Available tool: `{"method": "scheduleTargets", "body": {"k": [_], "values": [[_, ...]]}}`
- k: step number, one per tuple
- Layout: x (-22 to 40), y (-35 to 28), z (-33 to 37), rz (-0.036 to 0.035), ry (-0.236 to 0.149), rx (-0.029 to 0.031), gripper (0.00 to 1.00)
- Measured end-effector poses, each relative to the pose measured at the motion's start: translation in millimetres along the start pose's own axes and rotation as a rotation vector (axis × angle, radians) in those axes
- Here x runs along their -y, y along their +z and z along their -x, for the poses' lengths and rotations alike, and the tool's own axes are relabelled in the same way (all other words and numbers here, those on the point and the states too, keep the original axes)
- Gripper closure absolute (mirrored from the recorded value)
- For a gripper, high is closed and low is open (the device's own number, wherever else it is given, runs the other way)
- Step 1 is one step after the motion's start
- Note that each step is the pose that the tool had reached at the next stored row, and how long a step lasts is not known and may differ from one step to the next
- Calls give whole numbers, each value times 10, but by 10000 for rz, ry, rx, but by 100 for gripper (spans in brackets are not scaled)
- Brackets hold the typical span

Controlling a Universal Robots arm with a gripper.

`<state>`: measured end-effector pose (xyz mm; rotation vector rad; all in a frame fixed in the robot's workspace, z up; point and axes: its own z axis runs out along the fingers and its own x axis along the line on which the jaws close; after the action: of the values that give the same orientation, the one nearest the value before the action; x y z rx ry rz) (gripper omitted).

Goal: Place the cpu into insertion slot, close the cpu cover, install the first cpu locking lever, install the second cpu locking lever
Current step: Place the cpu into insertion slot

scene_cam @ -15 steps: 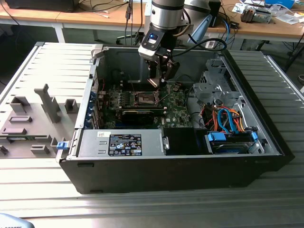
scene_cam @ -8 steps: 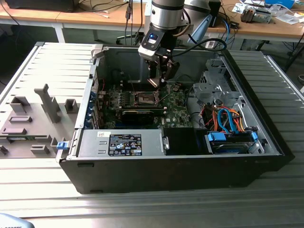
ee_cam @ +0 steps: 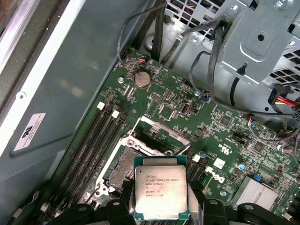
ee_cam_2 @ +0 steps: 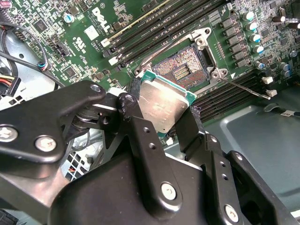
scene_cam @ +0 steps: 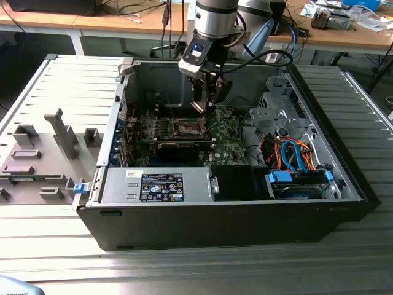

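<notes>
My gripper hangs inside the open computer case, just above the green motherboard. It is shut on the cpu, a flat square chip with a silver top, held by its edges between the black fingers. In the first wrist view the cpu hovers beside and slightly above the insertion slot, apart from it. The insertion slot lies bare, its contact field showing. The cpu cover stands swung open at the slot's far side. A thin wire lever sticks out beside the socket.
Long black memory slots flank the socket. A metal drive cage with cable bundles fills the exterior view's right of the case. The power supply sits at the front. A grey fixture lies outside on the left.
</notes>
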<state>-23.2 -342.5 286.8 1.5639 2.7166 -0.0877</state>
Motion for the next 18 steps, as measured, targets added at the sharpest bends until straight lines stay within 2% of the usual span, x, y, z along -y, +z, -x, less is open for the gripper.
{"method": "scheduleTargets", "body": {"k": [18], "values": [[0, 3, 0, -3, 78, -4, 45]]}}
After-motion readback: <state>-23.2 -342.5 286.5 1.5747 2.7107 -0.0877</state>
